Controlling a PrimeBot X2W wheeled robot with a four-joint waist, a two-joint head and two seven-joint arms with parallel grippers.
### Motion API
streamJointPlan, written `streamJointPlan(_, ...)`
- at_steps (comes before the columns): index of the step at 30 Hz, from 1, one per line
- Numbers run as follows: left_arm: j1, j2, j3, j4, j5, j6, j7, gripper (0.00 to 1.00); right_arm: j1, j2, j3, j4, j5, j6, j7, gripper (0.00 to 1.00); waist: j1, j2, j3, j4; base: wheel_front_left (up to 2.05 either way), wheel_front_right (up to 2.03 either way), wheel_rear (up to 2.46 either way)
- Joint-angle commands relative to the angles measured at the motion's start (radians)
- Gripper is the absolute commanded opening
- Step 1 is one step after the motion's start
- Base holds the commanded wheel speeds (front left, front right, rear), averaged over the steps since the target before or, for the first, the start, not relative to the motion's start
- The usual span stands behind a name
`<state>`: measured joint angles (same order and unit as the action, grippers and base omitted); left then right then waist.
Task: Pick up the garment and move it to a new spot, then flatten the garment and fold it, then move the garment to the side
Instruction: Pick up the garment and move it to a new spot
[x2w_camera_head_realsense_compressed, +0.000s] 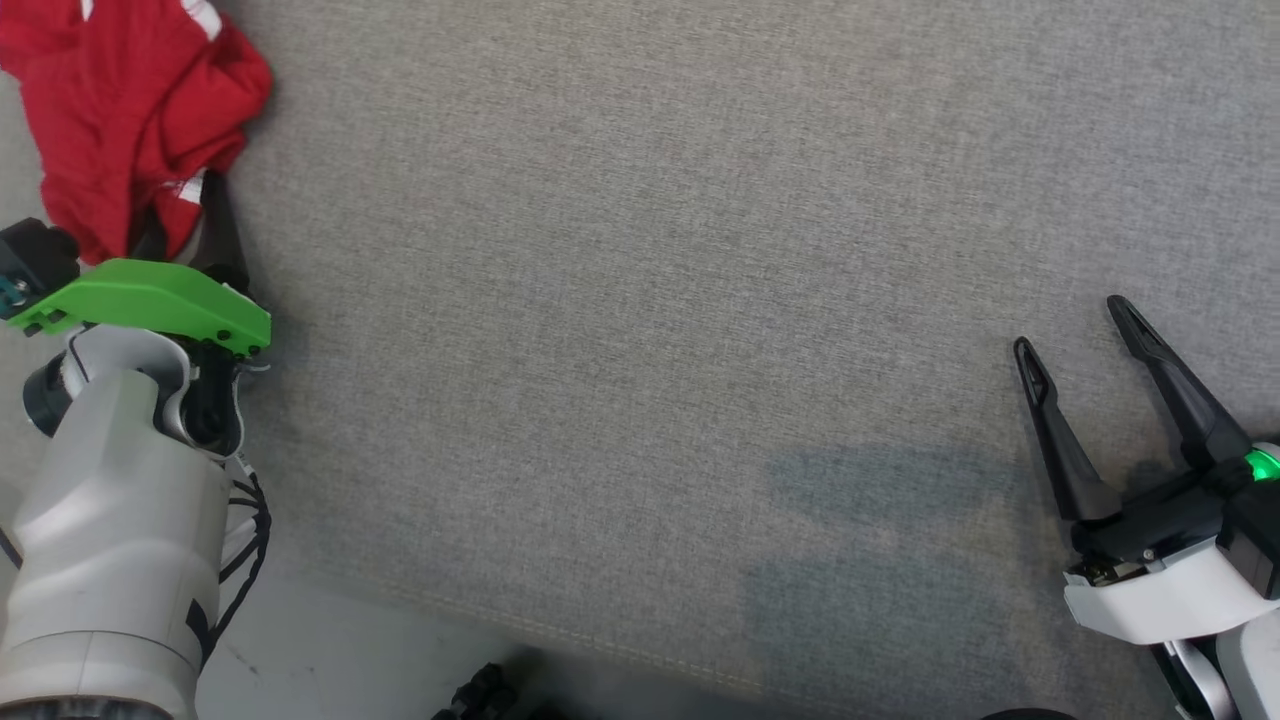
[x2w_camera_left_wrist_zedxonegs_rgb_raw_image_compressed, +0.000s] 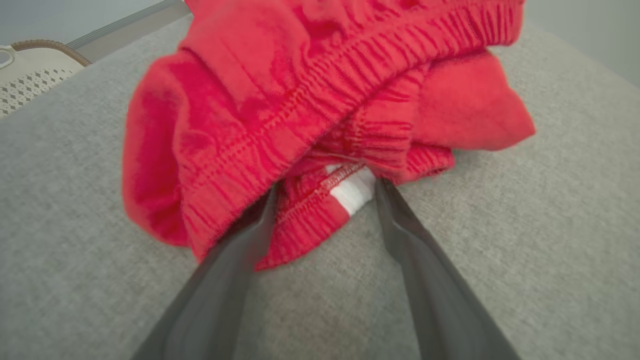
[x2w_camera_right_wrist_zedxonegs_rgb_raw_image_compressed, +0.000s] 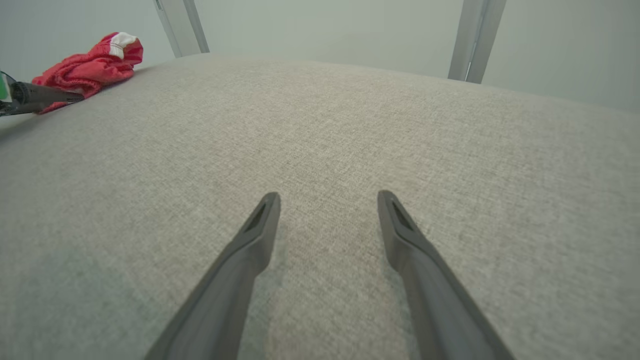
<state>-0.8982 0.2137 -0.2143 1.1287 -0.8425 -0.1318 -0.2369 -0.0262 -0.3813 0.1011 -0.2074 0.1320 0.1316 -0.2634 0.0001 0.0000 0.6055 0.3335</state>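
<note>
A: What is the wide grey fabric surface (x2w_camera_head_realsense_compressed: 640, 300) doing for us?
B: Offering flattening room, I judge; the red garment (x2w_camera_head_realsense_compressed: 120, 120) is lying bunched at its far left corner.
A: And the arms?
B: The left gripper (x2w_camera_left_wrist_zedxonegs_rgb_raw_image_compressed: 326, 189) is straddling a waistband fold, fingers spread, pinching nothing yet. The right gripper (x2w_camera_head_realsense_compressed: 1068, 322) is hovering well apart, spread and empty.
</note>
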Motion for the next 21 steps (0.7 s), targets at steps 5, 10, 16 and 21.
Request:
streamJointPlan(5, 0.011, -0.02, -0.028, 0.064, -0.012, 0.003, 0.006, 0.0, 0.037, 0.008, -0.003, 0.016, 0.012, -0.002, 0.001, 1.0, -0.0001, 0.0, -0.002, -0.031, 0.0, 0.0, 0.0)
streamJointPlan(10, 0.026, -0.021, -0.073, 0.005, -0.022, 0.001, -0.01, 0.0, 0.02, 0.021, 0.013, 0.029, 0.02, -0.002, 0.0, 1.0, -0.0001, 0.0, -0.047, -0.037, 0.0, 0.0, 0.0)
streamJointPlan(16, 0.048, 0.013, -0.179, -0.14, 0.027, 0.002, -0.029, 0.0, 0.002, 0.079, 0.069, 0.072, 0.036, -0.002, -0.001, 1.0, -0.0001, 0.0, -0.14, -0.05, 0.0, 0.0, 0.0)
streamJointPlan(21, 0.074, 0.025, -0.25, -0.254, 0.055, 0.002, -0.029, 0.0, 0.0, 0.144, 0.112, 0.111, 0.053, -0.002, -0.001, 1.0, -0.0001, 0.0, -0.221, -0.084, 0.0, 0.0, 0.0)
